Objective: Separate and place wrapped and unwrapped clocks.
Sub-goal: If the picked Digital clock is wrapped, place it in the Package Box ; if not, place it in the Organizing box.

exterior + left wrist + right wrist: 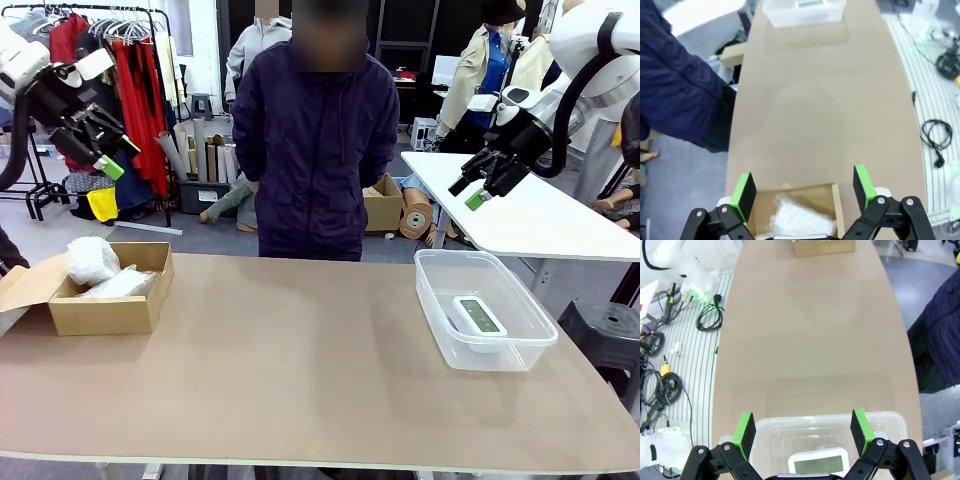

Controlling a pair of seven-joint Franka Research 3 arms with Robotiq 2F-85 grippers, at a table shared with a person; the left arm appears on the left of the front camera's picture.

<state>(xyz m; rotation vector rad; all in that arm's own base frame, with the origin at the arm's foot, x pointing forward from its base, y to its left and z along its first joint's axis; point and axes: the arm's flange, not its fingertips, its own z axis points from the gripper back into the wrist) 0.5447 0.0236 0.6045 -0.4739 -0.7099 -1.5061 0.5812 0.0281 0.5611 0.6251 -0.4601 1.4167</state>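
The brown table [300, 370] spans the front view, its near edge in view; a person in a dark jacket [315, 150] stands behind it. The cardboard box [110, 300] at the left holds the rounded wrapped bundle [92, 260] and a boxy wrapped bundle [122, 283], partly hidden by the wall; the clear plastic tub [485, 305] at the right holds the bare white clock [478, 316]. The left gripper [107, 160] hangs spread and empty high above the box; the right gripper [478, 190] hangs spread and empty above the tub.
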